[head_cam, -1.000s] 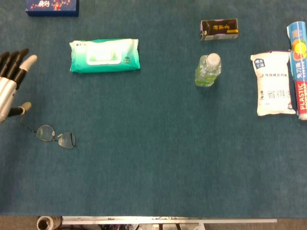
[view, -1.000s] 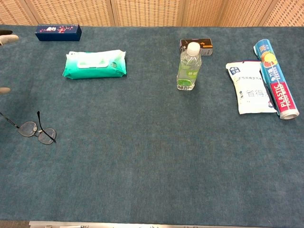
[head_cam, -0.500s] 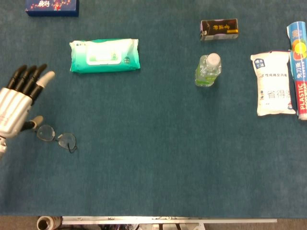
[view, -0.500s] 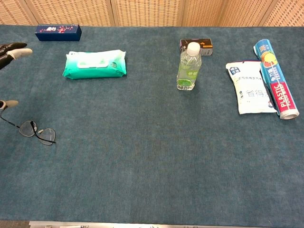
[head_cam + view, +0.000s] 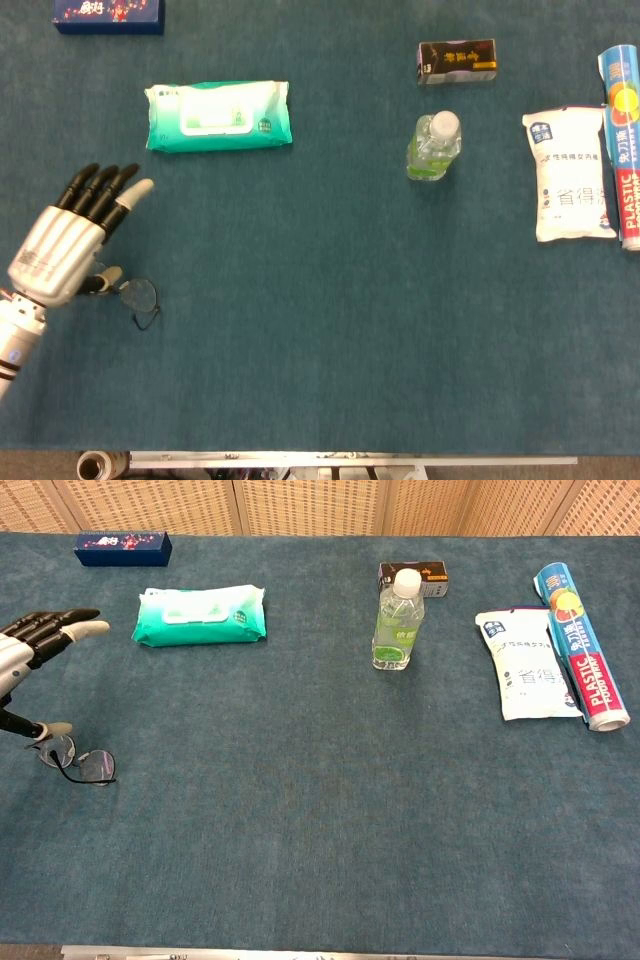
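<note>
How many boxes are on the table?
2. A blue box sits at the far left edge, behind the wipes pack. A dark box sits far back in the middle, right behind the bottle.

The wide middle and near part of the blue-green carpeted tabletop (image 5: 320,340) gives free passage. At the far left, the green pack of wet wipes (image 5: 218,116) stands in the way. To the right, the clear plastic bottle (image 5: 434,146) stands upright, near the white pouch (image 5: 569,175) and the blue film roll (image 5: 622,145).

matt blue cloth table (image 5: 330,330); glossy plastic bottle (image 5: 434,146); thin metal-rimmed glasses (image 5: 139,298).
</note>
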Tool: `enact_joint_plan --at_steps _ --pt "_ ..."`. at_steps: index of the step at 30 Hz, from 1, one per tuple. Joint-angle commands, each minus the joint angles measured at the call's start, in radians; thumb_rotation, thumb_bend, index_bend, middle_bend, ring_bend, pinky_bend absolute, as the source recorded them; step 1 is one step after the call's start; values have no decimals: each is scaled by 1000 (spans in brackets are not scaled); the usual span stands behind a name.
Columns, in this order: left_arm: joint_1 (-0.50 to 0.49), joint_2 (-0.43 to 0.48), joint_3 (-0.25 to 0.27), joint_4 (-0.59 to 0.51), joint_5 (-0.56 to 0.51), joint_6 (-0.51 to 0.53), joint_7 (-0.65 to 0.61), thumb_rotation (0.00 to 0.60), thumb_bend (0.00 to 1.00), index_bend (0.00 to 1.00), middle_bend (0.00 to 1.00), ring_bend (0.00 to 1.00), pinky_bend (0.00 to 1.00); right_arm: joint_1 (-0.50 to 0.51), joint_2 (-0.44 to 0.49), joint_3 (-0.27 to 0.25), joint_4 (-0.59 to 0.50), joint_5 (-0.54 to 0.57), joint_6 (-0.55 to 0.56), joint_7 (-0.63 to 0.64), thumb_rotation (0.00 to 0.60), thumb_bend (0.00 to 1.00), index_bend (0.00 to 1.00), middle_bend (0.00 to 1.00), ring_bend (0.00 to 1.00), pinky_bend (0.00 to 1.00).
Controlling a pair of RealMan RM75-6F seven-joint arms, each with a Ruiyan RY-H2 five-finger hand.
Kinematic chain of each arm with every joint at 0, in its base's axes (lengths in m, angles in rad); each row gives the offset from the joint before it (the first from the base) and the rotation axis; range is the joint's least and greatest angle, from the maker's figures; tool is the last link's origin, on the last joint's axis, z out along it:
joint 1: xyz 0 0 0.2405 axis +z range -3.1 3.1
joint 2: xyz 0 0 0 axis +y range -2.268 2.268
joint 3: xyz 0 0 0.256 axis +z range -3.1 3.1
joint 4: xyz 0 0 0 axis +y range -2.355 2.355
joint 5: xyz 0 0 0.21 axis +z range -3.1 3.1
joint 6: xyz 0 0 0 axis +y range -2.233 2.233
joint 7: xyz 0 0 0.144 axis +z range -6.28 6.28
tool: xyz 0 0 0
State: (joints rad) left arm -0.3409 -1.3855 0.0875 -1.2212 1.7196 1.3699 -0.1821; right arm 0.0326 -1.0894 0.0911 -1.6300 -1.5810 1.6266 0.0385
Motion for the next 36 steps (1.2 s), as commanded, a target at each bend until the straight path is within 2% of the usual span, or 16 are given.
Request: enact_joint_plan --at_steps 1,15,36 --pt "-4 -11 4 3 4 -7 3 600 0 0 0 0 30 0 1 0 0 -1 1 1 600 12 143 201 174 325" --pt "-22 -48 9 5 5 -39 26 600 0 0 0 0 30 -4 5 1 -4 -3 9 7 600 11 143 201 174 325" --pt "-40 0 2 -95 5 -45 97 600 0 0 0 0 30 -7 10 1 -9 -12 18 18 600 12 143 201 174 326"
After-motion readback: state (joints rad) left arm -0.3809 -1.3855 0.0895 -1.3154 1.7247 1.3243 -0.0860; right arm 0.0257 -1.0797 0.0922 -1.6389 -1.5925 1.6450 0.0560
